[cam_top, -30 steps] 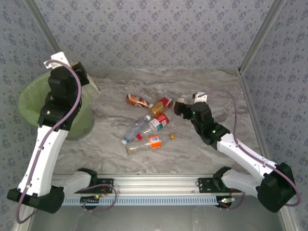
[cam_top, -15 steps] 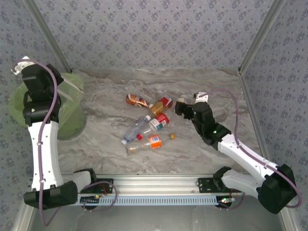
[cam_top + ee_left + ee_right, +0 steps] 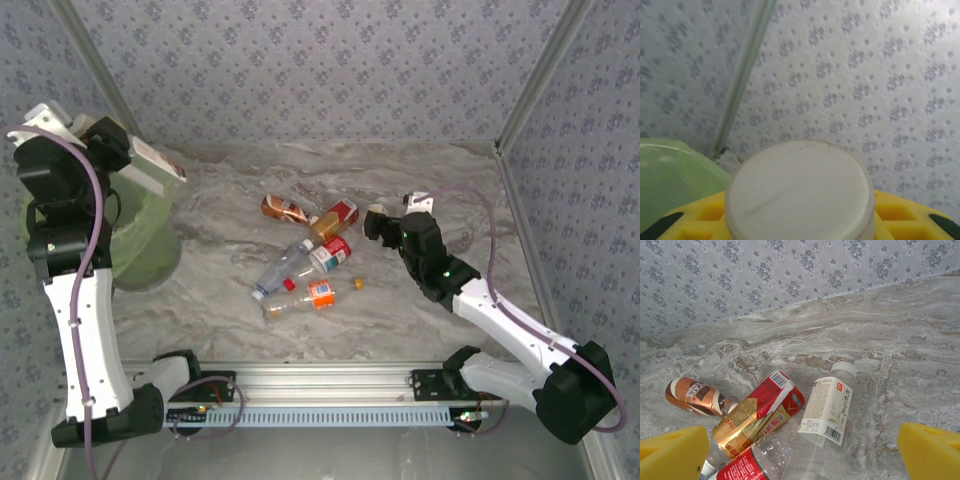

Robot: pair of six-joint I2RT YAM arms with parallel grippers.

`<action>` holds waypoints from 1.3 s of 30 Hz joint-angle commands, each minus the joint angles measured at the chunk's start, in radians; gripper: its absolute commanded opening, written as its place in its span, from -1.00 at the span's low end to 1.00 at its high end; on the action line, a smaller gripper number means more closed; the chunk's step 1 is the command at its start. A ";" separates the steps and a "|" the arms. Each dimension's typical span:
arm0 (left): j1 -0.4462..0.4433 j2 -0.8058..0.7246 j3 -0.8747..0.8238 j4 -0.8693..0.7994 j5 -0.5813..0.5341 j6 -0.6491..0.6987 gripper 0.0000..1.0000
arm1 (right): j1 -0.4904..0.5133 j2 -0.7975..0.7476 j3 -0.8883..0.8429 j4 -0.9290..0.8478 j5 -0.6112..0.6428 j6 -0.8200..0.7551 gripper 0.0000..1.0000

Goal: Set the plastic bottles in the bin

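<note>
a white bottle (image 3: pixel 155 172), its label too small to read, is clenched in the left end effector (image 3: pixel 128 152) over the far edge of the green-bagged bin (image 3: pixel 145 250). other plastic bottles (image 3: pixel 310 255), clear, brown, red- or orange-labelled, lie mid-bench beside the released right end effector (image 3: pixel 373 222). the bench (image 3: pixel 430 170) is grey marble-patterned, and floral wallpaper (image 3: pixel 300 70) surrounds it.

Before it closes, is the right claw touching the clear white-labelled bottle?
Apart. The right wrist view shows the right claw open, both yellow fingertips well clear of the clear white-labelled bottle.
</note>
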 commanded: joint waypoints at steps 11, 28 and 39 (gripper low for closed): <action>0.069 0.126 -0.126 0.062 -0.683 0.133 -1.00 | -0.008 -0.002 -0.007 -0.013 0.024 0.010 0.98; 0.126 0.263 -0.234 -0.058 -0.538 -0.064 -1.00 | -0.010 0.021 0.011 -0.051 0.023 0.006 0.97; 0.027 0.287 -0.275 -0.036 -0.325 -0.173 -0.99 | -0.011 0.031 0.011 -0.064 0.029 0.006 0.98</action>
